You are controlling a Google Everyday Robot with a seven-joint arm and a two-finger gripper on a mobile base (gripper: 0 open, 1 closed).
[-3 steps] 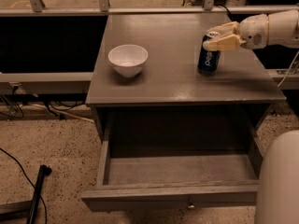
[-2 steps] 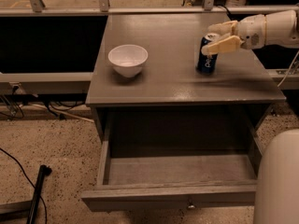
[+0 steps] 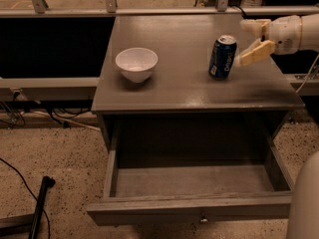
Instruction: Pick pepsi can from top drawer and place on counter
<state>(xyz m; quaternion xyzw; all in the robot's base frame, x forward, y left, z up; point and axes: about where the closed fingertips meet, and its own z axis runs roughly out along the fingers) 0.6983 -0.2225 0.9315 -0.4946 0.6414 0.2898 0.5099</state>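
Grey-brown wood, smooth and faintly glossy, forms the surface, where the dark blue cylindrical pepsi can stands upright towards the right edge, silver top up. Just right of it hovers the cream gripper, its two fingers spread apart, holding nothing. A round white bowl sits nearer the left edge. Below, the shallow plank-fronted top drawer is pulled out.

"pepsi" on pepsi can; gripper beside
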